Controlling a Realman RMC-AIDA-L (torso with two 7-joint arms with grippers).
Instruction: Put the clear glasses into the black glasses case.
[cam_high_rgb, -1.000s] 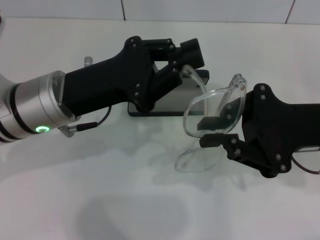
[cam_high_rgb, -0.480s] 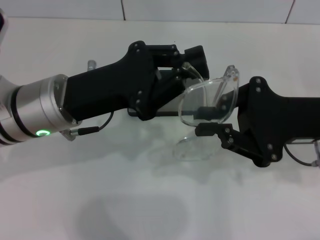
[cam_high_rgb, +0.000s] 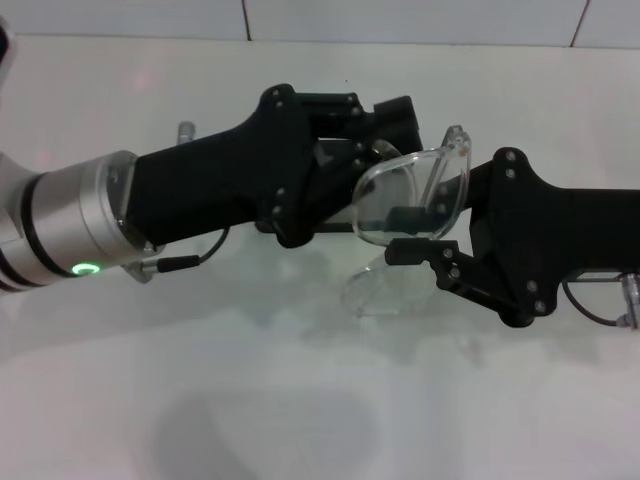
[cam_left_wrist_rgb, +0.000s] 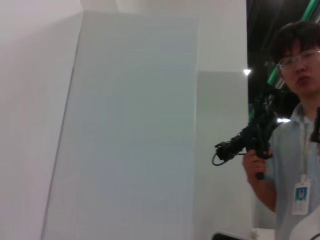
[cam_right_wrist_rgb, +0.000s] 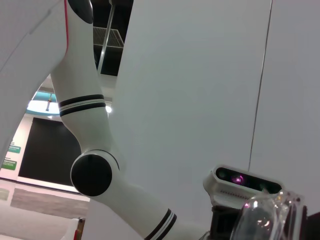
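Head view, centre of the frame: the right gripper (cam_high_rgb: 408, 232) has its fingers closed on the lens of the clear glasses (cam_high_rgb: 410, 195), held above the white worktop (cam_high_rgb: 250, 400). The left gripper (cam_high_rgb: 385, 125) reaches over the black glasses case (cam_high_rgb: 335, 222), mostly hidden; its fingers are closed on an arm of the glasses.

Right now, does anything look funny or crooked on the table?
Yes. The clear glasses aren't lying flat: both grippers hold them up on edge, tilted, over the mostly hidden black glasses case.
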